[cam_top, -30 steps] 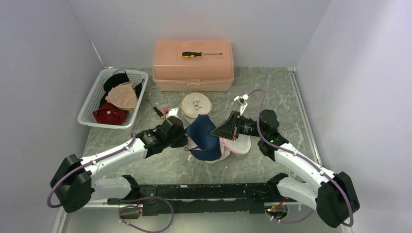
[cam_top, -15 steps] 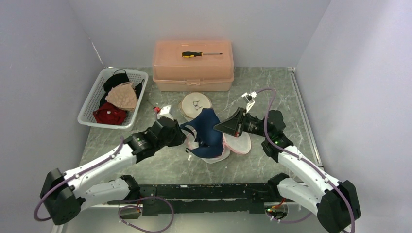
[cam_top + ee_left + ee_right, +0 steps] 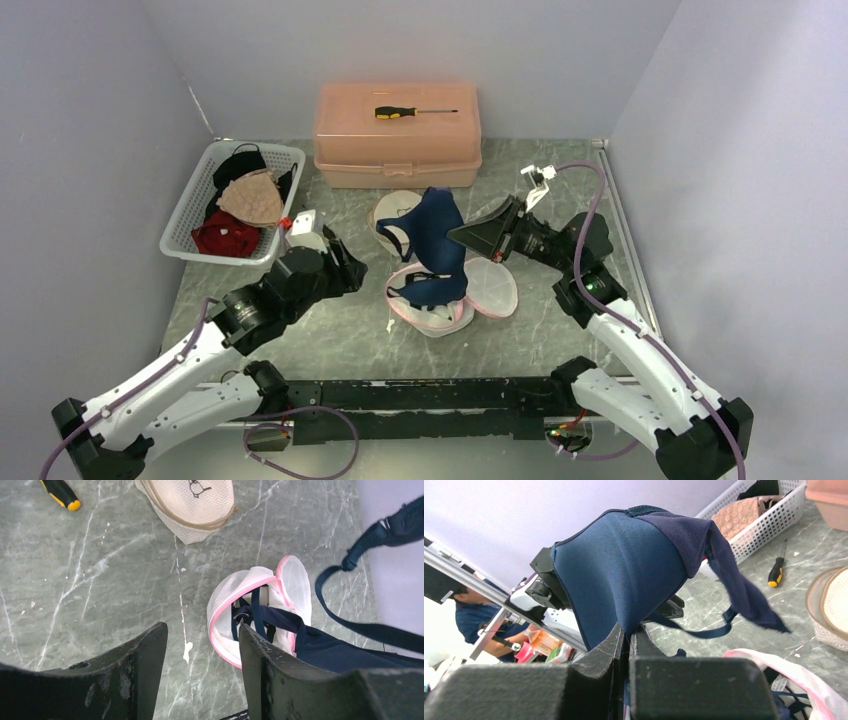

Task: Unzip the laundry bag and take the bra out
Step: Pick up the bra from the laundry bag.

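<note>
Right wrist view: right gripper (image 3: 628,630) pinches the limp, light navy bra (image 3: 624,570) by its cup; left gripper (image 3: 202,636) jaws apart.

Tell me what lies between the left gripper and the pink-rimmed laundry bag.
Between left gripper and laundry bag: bare tabletop with a white fleck, clearest in left wrist view.

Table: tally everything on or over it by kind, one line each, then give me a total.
Laundry bags: 2 (pink-trimmed bag, tan-trimmed bag)
Navy bra: 1
Screwdrivers: 2 (box-top screwdriver, tabletop screwdriver)
Pink box: 1
Basket: 1
Garments in the basket: 3 (black garment, beige garment, red garment)
Total: 10
</note>
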`<state>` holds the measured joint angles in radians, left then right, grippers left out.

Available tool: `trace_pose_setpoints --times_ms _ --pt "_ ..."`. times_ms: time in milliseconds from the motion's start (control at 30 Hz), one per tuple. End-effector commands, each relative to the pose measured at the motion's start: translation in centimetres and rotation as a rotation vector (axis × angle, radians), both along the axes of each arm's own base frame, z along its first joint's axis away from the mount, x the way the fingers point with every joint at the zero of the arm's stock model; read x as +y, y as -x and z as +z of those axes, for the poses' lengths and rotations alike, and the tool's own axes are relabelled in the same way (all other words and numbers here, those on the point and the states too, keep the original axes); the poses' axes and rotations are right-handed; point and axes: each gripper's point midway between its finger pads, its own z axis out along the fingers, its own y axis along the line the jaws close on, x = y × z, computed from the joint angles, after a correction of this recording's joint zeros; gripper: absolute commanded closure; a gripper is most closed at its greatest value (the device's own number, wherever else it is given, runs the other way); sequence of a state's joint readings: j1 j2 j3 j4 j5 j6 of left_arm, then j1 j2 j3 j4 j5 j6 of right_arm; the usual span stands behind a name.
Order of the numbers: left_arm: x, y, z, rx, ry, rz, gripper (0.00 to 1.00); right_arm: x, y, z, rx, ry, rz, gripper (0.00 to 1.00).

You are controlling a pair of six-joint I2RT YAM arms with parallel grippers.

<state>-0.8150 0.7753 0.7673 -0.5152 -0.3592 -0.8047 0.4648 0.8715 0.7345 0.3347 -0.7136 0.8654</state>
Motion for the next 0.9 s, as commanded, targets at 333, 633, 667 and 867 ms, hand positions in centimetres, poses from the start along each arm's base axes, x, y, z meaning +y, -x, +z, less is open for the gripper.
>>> trace_pose_setpoints --times_ms 333,633,667,867 --pt "-2.3 2.6 13.3 -0.566 0.174 -0.337 0.22 -2.0 -1.9 6.0 -0.072 -0.041 -0.199 1.00" --pt "-8.6 5.6 19.4 -0.754 0.197 -0.755 0.12 -1.5 -1.9 9.6 -0.080 -0.097 -0.167 1.00" --pt "-9.3 5.9 19.9 -0.784 0.211 -0.793 0.11 -1.4 -1.8 10.0 -0.084 -0.109 -0.155 1.00" --pt "-11.7 6.4 20.9 -0.903 0.246 -0.921 0.07 -0.8 -1.3 10.4 -0.057 -0.136 -0.092 1.00"
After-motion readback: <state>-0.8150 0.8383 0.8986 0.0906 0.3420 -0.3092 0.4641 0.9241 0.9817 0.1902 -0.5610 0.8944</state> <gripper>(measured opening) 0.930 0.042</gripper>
